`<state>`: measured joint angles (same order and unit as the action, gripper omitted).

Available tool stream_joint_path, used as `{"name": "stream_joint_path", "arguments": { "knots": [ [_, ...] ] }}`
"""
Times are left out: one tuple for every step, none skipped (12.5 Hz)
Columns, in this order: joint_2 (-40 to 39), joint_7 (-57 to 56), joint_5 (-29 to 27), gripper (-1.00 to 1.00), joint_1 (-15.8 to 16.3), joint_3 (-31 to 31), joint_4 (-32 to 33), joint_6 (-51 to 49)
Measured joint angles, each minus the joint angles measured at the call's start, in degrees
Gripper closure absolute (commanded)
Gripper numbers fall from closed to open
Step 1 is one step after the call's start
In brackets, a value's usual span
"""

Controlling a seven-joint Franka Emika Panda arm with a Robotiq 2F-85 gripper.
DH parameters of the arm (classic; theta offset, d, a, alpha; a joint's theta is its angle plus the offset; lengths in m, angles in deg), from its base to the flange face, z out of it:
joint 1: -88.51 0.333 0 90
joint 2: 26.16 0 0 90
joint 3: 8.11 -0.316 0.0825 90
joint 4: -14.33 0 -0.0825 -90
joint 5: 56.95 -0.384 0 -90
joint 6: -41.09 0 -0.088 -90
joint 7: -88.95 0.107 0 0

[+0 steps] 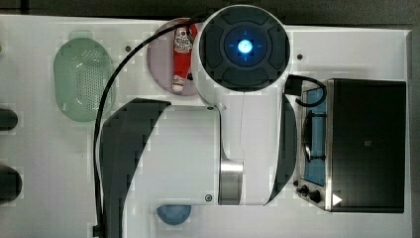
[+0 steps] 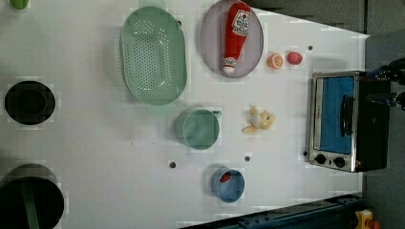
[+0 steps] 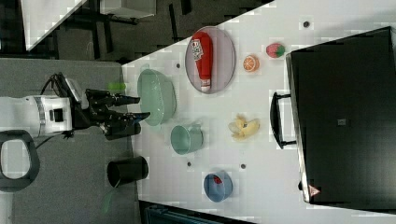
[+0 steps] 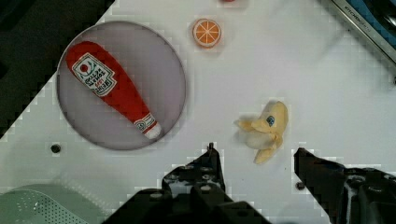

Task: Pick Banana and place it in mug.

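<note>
Black fingers (image 4: 205, 182) of the gripper (image 4: 254, 161) are standing well apart with nothing between them, hanging above the white table (image 4: 327, 84), so the reach toward the banana (image 4: 264, 130) is judged to be only beginning. Beyond them the banana is lying on the table, peel splayed, between the mug (image 2: 197, 129) and the toaster oven (image 2: 346, 121). Next, the gripper is needing to descend over the fruit and close.

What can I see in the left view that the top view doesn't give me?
Left view alone: the banana, the mug, an orange slice and a red fruit. Top view alone: the robot's big white arm from above. Both share the green basket, the ketchup bottle on its plate, the toaster oven and the blue bowl.
</note>
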<state>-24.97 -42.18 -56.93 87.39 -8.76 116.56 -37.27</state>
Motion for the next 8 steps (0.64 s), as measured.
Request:
{"name": "stream_joint_path", "arguments": {
  "knots": [
    [4.28,-0.02,-0.92,-0.48,-1.31,-1.19,5.43,-3.07],
    [8.75,-0.02,-0.45,-0.68,-2.51,-2.12,9.62,-5.25],
    [12.36,-0.02,-0.11,-0.95,-3.91,-3.16,11.69,-6.75],
    [15.05,-0.03,-0.90,-1.00,-4.27,-3.31,12.48,-6.59],
    [17.08,-0.09,-1.37,-1.00,-4.59,-3.46,12.25,-6.03],
    [17.85,-0.09,-1.67,-1.00,-4.96,-3.76,11.81,-5.69],
    [17.46,-0.16,-1.78,-1.00,-4.77,-3.58,11.19,-5.62],
    [17.07,-0.45,-2.05,-1.00,-4.40,-3.15,12.48,-3.98]
  ]
}}
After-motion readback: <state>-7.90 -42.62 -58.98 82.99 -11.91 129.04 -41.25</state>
